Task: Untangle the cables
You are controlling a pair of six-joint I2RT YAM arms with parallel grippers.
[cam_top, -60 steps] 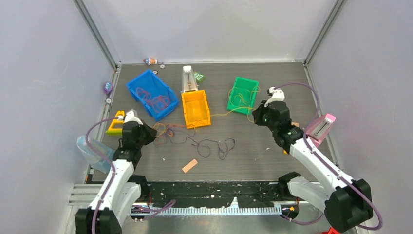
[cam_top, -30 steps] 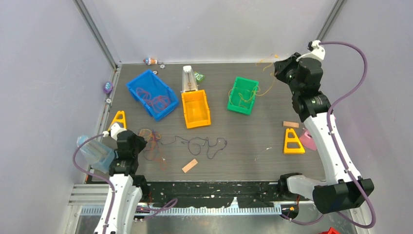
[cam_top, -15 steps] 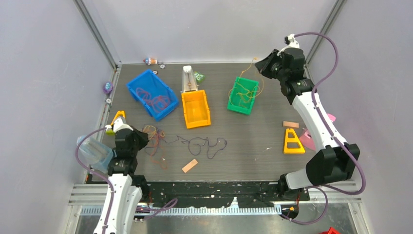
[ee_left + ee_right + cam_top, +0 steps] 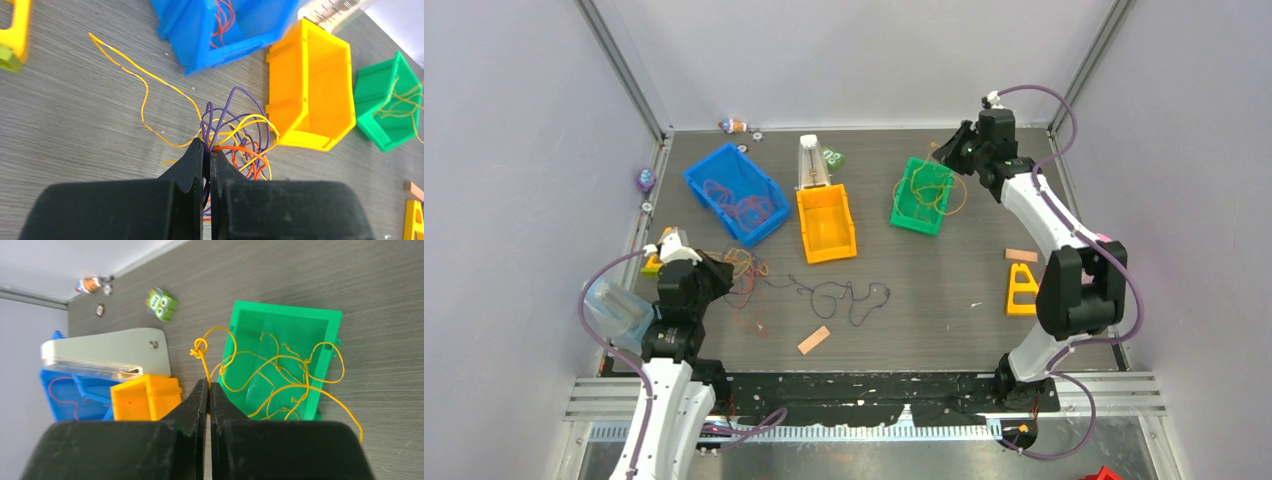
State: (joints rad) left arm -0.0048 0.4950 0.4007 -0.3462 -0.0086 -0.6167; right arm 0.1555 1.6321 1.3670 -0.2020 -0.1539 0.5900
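A tangle of purple, yellow and orange cables [image 4: 742, 270] [image 4: 235, 135] lies at the left of the table. My left gripper [image 4: 714, 276] [image 4: 207, 146] is shut on its purple strands. From the tangle a dark purple strand [image 4: 844, 298] trails right in loops across the table. A yellow cable [image 4: 944, 188] [image 4: 280, 370] is draped in and over the green bin [image 4: 905, 212] [image 4: 330, 315]. My right gripper [image 4: 940, 156] [image 4: 208, 385] is shut on a knotted end of it, above the bin's far edge. Red cables [image 4: 746, 206] lie in the blue bin [image 4: 699, 178].
An orange bin [image 4: 826, 250] stands between the blue and green ones, with a white wedge-shaped object [image 4: 810, 160] and a green toy [image 4: 832, 157] behind it. A wooden block [image 4: 814, 340] lies near the front. A yellow triangle [image 4: 1023, 290] and a small wooden piece [image 4: 1021, 255] sit at right.
My right arm has swung left and down from the far right corner to the green bin, and the yellow cable has settled into it. My left gripper has shifted slightly away with the tangle.
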